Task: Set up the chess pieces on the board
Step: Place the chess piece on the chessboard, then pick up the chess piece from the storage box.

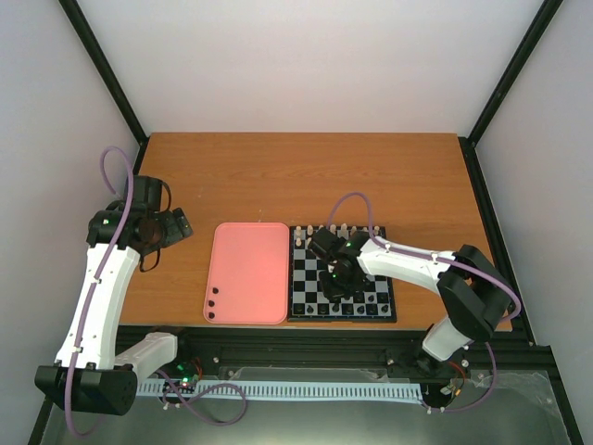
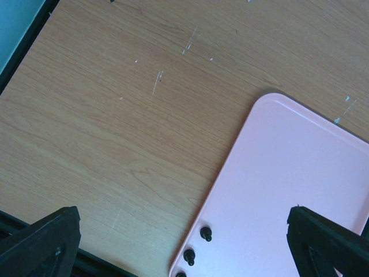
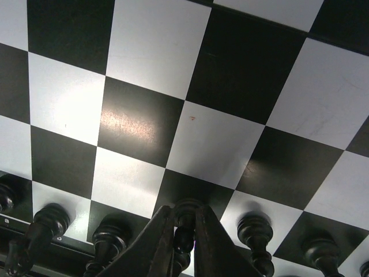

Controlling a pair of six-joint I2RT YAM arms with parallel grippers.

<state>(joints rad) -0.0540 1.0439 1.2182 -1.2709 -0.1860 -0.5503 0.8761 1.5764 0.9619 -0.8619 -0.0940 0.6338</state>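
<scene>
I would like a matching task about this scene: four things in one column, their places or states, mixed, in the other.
1 right gripper
2 left gripper
3 pink tray
4 cream pieces

A open, over the table
B holds three black pieces
C along the board's far edge
D shut on a black piece

Pairs: 1-D, 2-A, 3-B, 4-C

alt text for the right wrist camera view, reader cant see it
The right gripper pinches a black chess piece at the bottom centre of the view, over the black-and-white board. More black pieces stand in a row along the bottom of the view on either side.
</scene>
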